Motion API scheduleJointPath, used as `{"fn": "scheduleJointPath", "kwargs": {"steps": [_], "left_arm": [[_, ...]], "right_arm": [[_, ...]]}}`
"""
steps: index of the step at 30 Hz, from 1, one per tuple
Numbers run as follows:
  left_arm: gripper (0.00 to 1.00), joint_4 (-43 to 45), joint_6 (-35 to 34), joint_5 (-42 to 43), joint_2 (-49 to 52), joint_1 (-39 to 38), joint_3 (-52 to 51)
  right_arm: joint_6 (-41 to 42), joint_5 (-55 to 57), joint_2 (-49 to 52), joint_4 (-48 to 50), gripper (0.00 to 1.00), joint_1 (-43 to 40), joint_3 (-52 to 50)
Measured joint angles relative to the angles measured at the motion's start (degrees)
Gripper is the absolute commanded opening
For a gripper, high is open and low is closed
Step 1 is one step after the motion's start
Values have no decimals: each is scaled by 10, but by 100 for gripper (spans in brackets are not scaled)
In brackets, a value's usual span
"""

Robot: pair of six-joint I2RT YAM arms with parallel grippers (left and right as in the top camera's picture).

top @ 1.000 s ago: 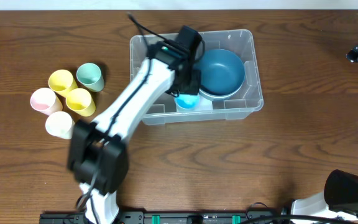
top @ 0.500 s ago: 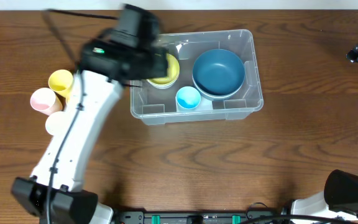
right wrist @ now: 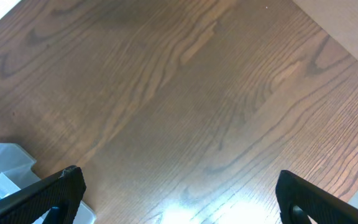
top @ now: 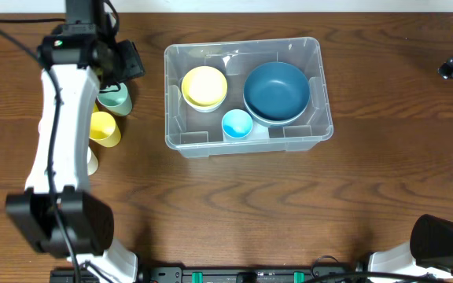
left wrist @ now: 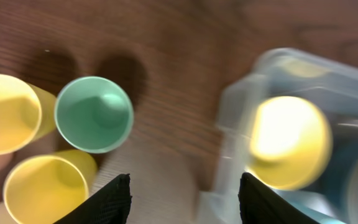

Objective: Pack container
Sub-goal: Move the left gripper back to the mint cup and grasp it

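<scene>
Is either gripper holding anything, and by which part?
Nothing. The left gripper is open and empty near the cups; the right gripper is open over the table.

We see the left gripper (left wrist: 185, 199) out of the container (top: 242, 45) now. It has swung from over the blue cup (top: 237, 124) to above the green cup (left wrist: 94, 114), jaws apart, nothing between them. The yellow bowl (top: 204, 86) is uncovered, and the left arm (top: 57, 134) now hides part of the cup cluster.

A robotics lab bench — wood-grain table (top: 289, 204); left arm (top: 57, 149), right arm (top: 439, 245) mounted alongside.
</scene>
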Motion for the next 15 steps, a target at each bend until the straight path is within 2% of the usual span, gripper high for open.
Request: {"fn": "scheduleJointPath", "kwargs": {"steps": [7,15], "left_arm": [[56,17,42,-72,97,0,0],[56,33,48,-94,156,1,0]], "right_arm": [[0,0,0,0,99,0,0],[0,0,0,0,99,0,0]]}}
